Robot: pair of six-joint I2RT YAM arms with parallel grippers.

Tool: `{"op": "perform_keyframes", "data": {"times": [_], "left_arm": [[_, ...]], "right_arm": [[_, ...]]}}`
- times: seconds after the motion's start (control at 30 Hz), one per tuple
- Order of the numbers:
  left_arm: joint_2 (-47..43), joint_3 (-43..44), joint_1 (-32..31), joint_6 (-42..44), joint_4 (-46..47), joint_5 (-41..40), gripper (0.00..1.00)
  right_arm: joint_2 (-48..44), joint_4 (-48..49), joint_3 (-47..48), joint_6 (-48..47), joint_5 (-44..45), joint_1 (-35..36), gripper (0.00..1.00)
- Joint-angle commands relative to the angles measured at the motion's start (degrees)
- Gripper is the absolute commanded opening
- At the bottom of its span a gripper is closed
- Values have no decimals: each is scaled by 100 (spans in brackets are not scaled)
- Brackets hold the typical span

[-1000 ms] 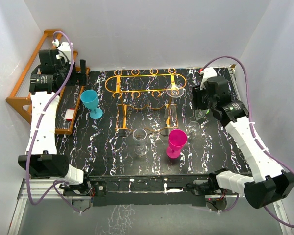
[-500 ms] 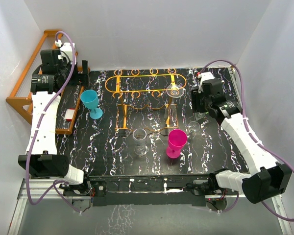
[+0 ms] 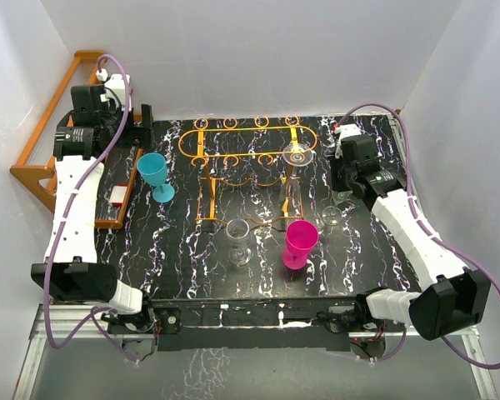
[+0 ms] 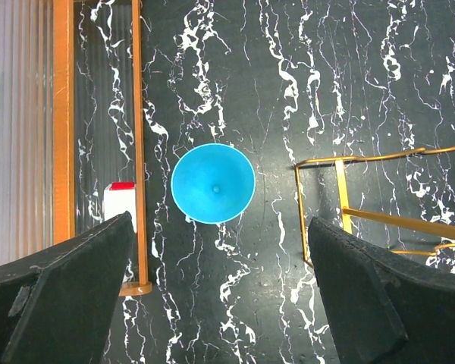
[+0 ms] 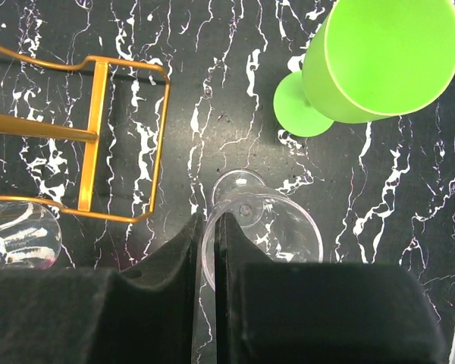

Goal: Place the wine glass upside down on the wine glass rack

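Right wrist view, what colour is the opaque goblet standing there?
The goblet is lime green, seen best in the right wrist view.

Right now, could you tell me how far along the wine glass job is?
Done: one clear glass appears to hang upside down in the wine glass rack. In hand: the right gripper is shut on the rim of a second clear wine glass, standing upright on the table. Left: lifting it, inverting it and sliding it onto a rail. The left gripper is open above the blue glass.
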Motion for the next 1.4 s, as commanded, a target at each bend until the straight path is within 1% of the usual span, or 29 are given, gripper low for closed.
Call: {"op": "perform_keyframes", "data": {"times": [0.0,0.2,0.37,0.5,0.6,0.7,0.8,0.87,0.9,0.97,1.0,1.03,1.13,1.27,1.33,1.37], "left_arm": [[-107,118,-36,59,-149,62,97],[73,617,-78,215,-570,319,97],[185,1274,-89,200,-832,527,97],[171,1570,-92,130,-898,366,97],[103,1881,-89,30,-826,320,97],[51,2061,-93,-290,-472,793,97],[77,2099,-89,-827,44,1688,97],[165,2050,-90,-1328,475,2578,97],[199,1971,-94,-1651,771,3032,97],[237,1659,-185,-2496,1600,3909,97],[272,1581,-401,-2948,1961,4042,97],[356,1612,-650,-3117,2179,4023,97],[671,1953,-1410,-3260,2473,3880,97],[990,1875,-1802,-4106,3625,3997,97],[1217,2061,-1944,-4410,3883,4033,97],[1323,2221,-2011,-4552,3985,3997,97]], "right_arm": [[-70,121,85,85,288,-27,7],[-658,131,306,267,714,-26,8],[-1006,-108,970,556,559,-30,8],[-1211,-50,1392,743,469,-33,8],[-1339,189,1686,760,682,-29,8],[-1671,1005,1677,472,1030,-26,8],[-1745,1809,1702,110,1324,-27,8],[-1693,2254,1756,-197,1362,-27,8],[-1655,2628,1738,-333,1326,-30,8],[-1599,3180,1689,-361,1261,-26,8],[-1550,3439,1679,-364,1184,-26,8],[-1493,3657,1672,-416,1046,-26,8],[-1339,4253,1686,-319,608,-26,8],[-1325,5426,1390,46,60,-33,8],[-1356,6151,1102,254,-265,-31,8],[-1384,6632,891,215,-633,-26,8]]}}
